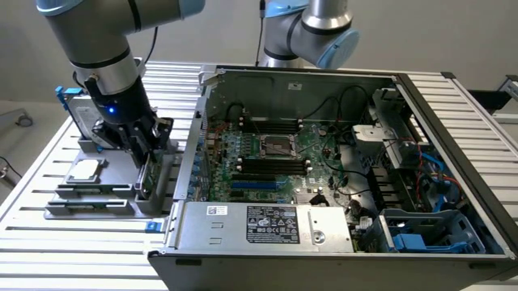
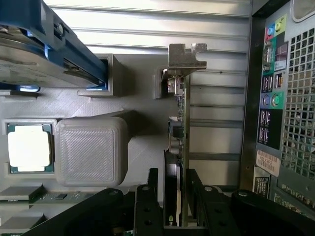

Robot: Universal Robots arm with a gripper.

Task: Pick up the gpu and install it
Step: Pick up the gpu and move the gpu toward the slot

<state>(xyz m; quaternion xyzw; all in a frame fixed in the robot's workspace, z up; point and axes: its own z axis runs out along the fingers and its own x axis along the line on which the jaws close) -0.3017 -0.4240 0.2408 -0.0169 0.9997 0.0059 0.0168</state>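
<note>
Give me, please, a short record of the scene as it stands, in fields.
gripper: open, one finger on either side of the gpu
gpu: standing on edge in the holder
holder: grey, on the table beside the case
cpu: lying flat in the holder
drive: blue-framed, in the holder
case: open, motherboard exposed

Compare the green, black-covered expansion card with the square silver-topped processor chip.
The green, black-covered expansion card stands on edge; the square silver-topped processor chip lies flat. The card is long, with a metal bracket; the chip is compact and square. The open tool straddles the card; the chip sits clear of it. Both rest in the grey plastic holder.
</note>
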